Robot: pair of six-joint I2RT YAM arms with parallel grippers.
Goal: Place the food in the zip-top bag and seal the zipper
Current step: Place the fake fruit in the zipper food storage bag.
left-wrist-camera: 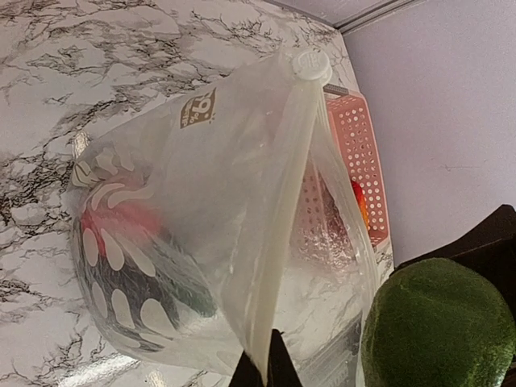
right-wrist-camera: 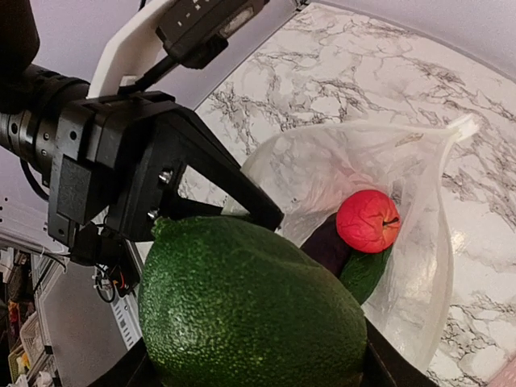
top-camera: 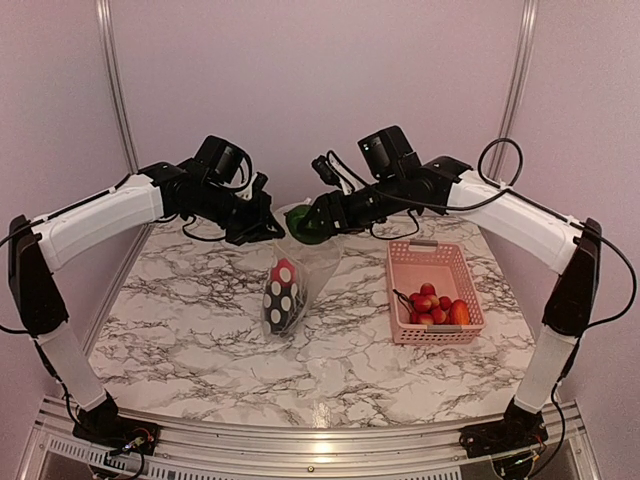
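While left fingers [left-wrist-camera: 282,372] pinch the zipper [left-wrist-camera: 278,234], zip-top bag [top-camera: 312,268] hanging mouth-up, bottom on the marble surface [top-camera: 180,330], right fingers [right-wrist-camera: 389,364] clamped on a green bumpy fruit [right-wrist-camera: 250,306] beside its mouth, tomato [right-wrist-camera: 368,221] inside.

Left arm [top-camera: 95,218] and right arm [top-camera: 520,218] match: long rounded white plastic link shells between matte black joint housings, with a black boxy camera module [top-camera: 222,157] on each wrist. Thin black cables [top-camera: 500,160] loop loose along the wrists and forearms, and small coloured wires [top-camera: 133,440] show at the black base mounts. The left gripper [top-camera: 268,228] is black and angular, with a silver screw head [right-wrist-camera: 165,175] in its body.
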